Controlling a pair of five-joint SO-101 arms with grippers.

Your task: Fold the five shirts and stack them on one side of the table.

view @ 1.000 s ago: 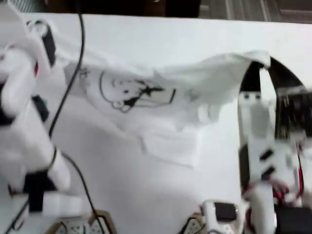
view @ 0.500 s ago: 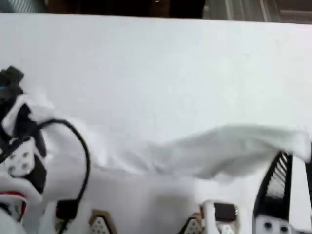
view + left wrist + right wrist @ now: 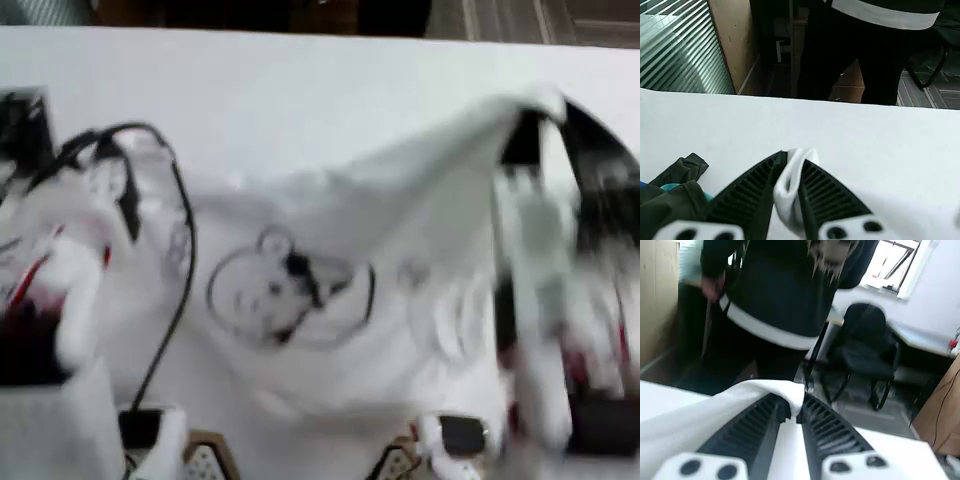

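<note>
A white shirt with a bear print hangs stretched over the middle of the white table, print facing up. My right gripper is shut on a bunched corner of the white shirt. In the high view that corner is raised at the right, above the right arm. My left gripper is shut on a fold of the white shirt. The left arm stands at the shirt's left edge.
A dark garment with a teal patch lies on the table beside my left gripper, and shows at the far left from above. A black cable loops over the shirt's left side. The arm bases sit at the near edge.
Half a second ago the shirt was drawn low toward the near edge. Now both arms hold it back over the table's middle, with the right corner raised and the print showing.
</note>
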